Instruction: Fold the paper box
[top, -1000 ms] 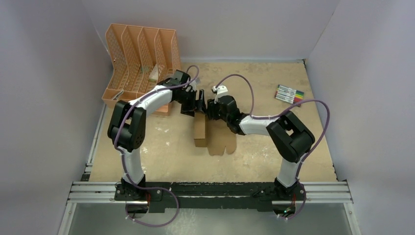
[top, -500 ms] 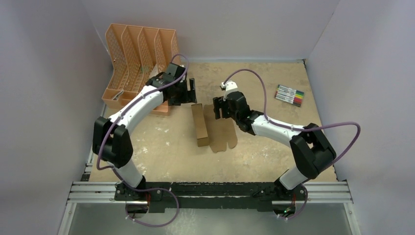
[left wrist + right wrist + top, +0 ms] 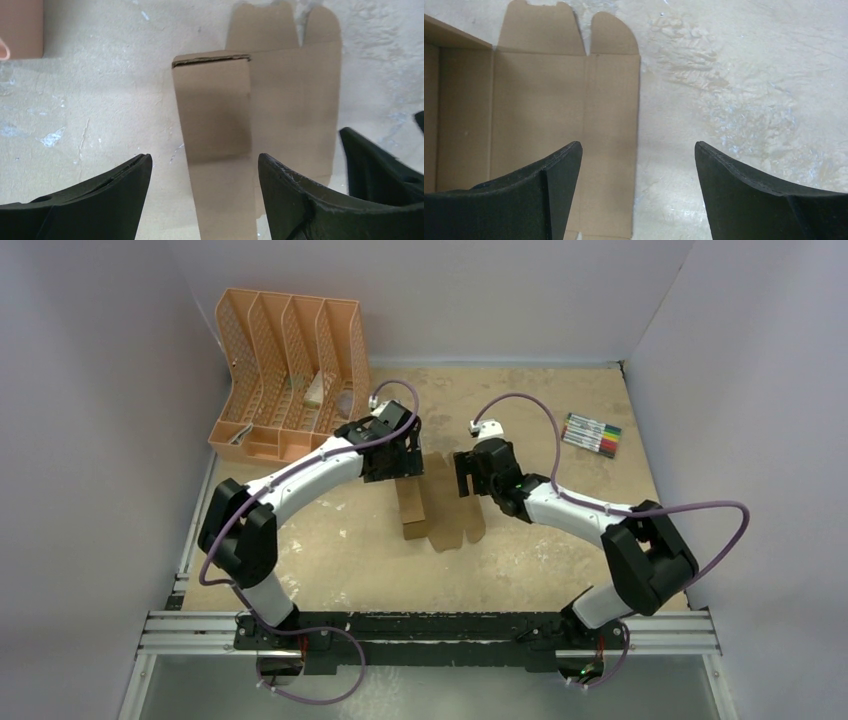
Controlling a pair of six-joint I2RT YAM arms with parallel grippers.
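Observation:
The paper box (image 3: 440,512) is a brown cardboard sheet lying mid-table. Its left panel is folded over into a narrow raised strip (image 3: 212,115); the rest lies flat, with scalloped flaps (image 3: 282,25) at the near end. My left gripper (image 3: 402,462) hovers open above the strip's far end, its fingers (image 3: 115,195) straddling it without touching. My right gripper (image 3: 468,474) is open too, above the sheet's far right corner. In the right wrist view the flat panel (image 3: 539,100) lies under its left finger (image 3: 554,175), and bare table shows between the tips.
A peach-orange slotted organizer (image 3: 285,370) stands at the back left, close behind my left arm. A pack of coloured markers (image 3: 592,434) lies at the back right. White walls close off the table on three sides.
Both grippers left the box's far end and parted. The left one swung out towards the organizer, then came back over the strip. The right one drew off to the right and opened wider.

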